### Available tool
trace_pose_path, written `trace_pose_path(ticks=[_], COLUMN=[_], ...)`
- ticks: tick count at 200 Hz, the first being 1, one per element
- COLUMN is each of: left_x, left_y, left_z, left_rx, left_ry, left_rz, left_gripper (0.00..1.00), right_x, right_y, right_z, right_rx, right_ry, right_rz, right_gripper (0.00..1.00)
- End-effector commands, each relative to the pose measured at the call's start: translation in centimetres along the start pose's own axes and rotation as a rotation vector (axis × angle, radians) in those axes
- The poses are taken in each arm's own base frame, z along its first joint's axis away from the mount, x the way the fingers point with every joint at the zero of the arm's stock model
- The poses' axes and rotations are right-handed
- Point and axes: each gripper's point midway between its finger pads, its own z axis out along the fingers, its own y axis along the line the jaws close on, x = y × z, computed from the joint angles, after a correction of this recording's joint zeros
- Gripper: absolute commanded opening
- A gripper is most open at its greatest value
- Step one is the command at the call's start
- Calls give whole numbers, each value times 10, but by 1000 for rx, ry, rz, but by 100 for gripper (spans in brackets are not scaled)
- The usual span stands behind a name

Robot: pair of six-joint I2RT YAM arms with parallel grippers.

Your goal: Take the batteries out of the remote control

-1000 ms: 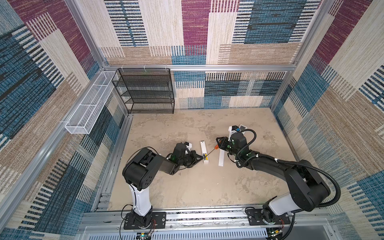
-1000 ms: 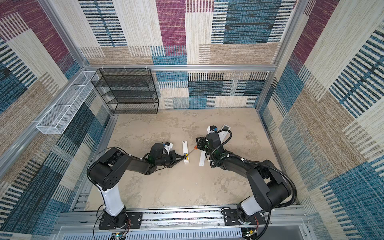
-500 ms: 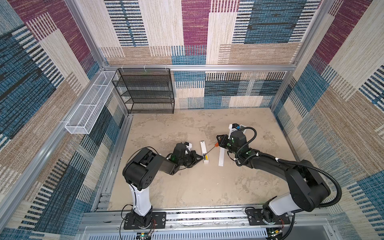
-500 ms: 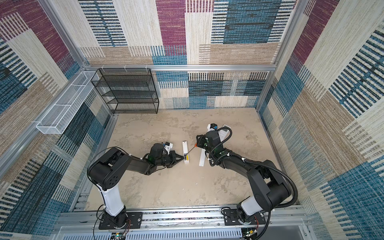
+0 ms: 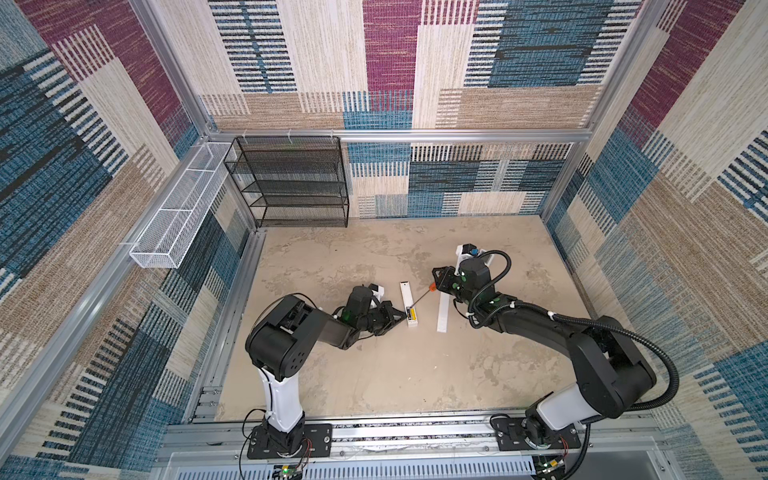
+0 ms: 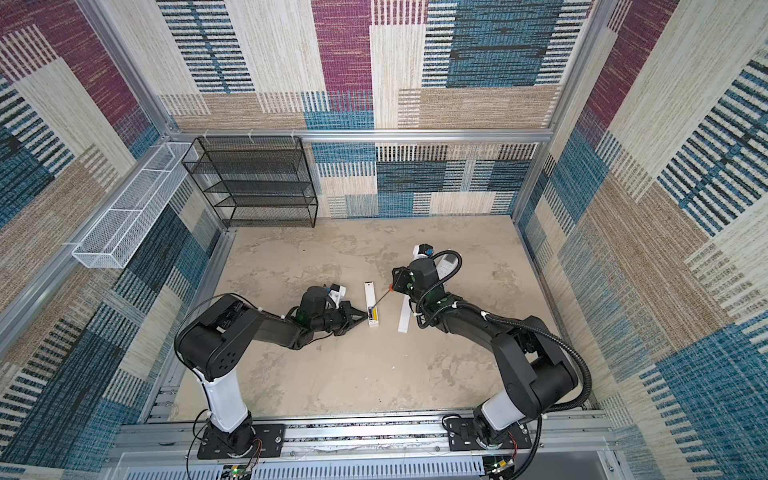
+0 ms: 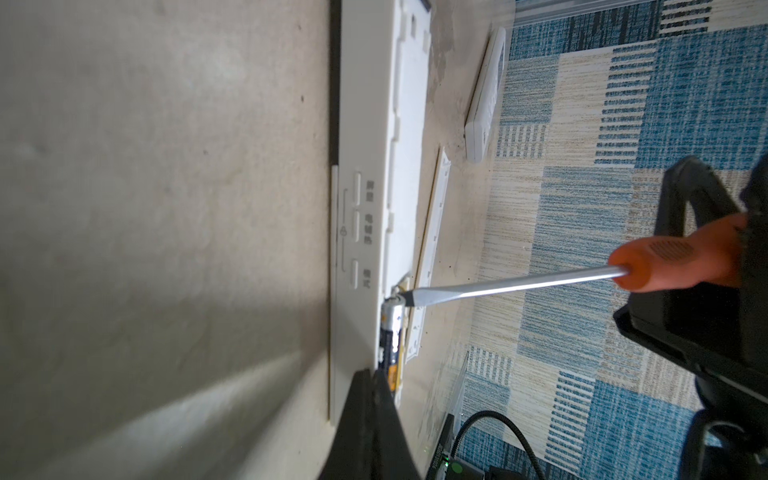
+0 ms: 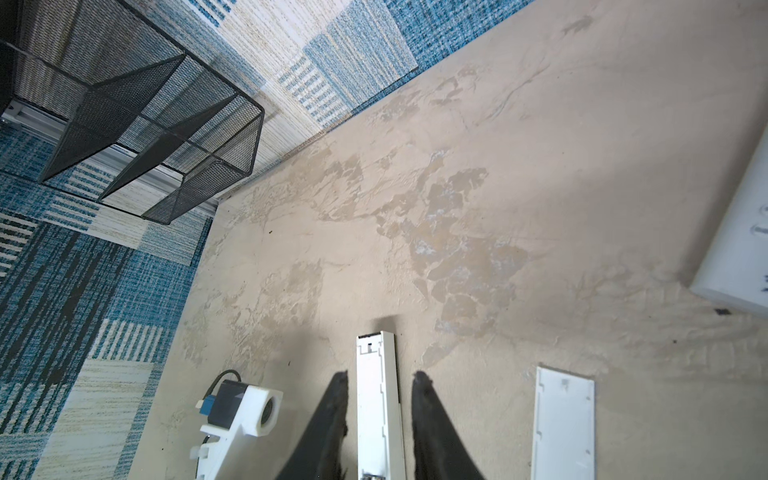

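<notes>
The white remote control lies face down with its battery bay open. One dark and yellow battery lies in the bay, a yellow spot in both top views. My left gripper is shut with nothing in it, its tips against the remote's near end beside the battery. My right gripper is shut on the orange handle of a screwdriver. The screwdriver's metal shaft slants down, and its tip touches the battery's far end. My right fingers frame the remote.
The remote's loose white cover lies on the floor just right of it. A second white remote lies behind my right arm. A black mesh shelf and a white wire basket stand at the back left.
My right gripper has shifted slightly toward the back with the screwdriver, whose tip stays at the battery bay. The left arm has not moved.
</notes>
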Motion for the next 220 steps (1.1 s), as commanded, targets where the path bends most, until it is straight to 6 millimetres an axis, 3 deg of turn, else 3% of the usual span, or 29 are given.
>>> trace_pose_path(ticks=[1, 67, 166, 220], left_x=[4, 3, 5, 5], left_y=[12, 12, 16, 16], left_z=[1, 2, 2, 2], left_rx=[-44, -44, -49, -47], left_ry=[13, 14, 12, 11], left_rz=[-31, -33, -43, -45], left_gripper=[0, 0, 0, 0], right_x=[-2, 11, 11, 12], right_y=[3, 3, -17, -18], right_z=[-1, 7, 5, 6], right_rx=[-14, -49, -68, -67], right_ry=[-9, 31, 37, 40], right_rz=[-3, 45, 183, 193], right_gripper=[0, 0, 0, 0])
